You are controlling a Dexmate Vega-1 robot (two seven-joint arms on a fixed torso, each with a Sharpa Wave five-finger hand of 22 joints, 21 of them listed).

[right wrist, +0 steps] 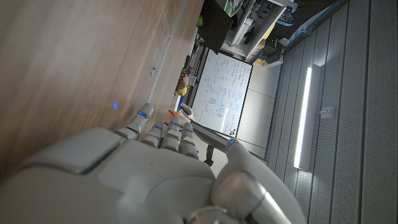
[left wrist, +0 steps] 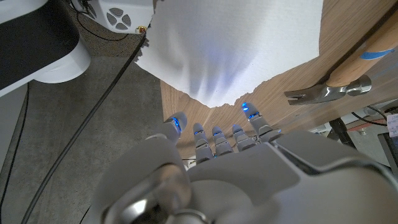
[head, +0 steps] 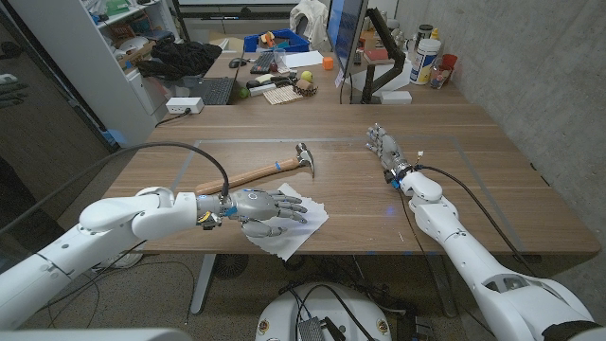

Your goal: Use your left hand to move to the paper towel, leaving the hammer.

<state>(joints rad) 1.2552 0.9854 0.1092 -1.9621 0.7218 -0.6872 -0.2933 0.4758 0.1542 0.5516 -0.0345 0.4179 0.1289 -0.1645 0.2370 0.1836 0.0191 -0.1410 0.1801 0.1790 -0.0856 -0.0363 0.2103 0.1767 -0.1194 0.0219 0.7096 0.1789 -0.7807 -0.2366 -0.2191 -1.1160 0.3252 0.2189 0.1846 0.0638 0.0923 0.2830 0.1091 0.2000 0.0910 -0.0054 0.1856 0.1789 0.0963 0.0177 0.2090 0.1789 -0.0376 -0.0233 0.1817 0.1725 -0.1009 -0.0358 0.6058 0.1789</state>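
Left hand [head: 268, 210], fingers spread and holding nothing, over crinkled white paper towel [head: 295, 225] beside wooden-handled steel hammer [head: 258, 173].

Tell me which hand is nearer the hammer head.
Left. The left hand sits over the paper towel, just in front of the hammer head. The right hand stands farther off, across bare table to the hammer's right.
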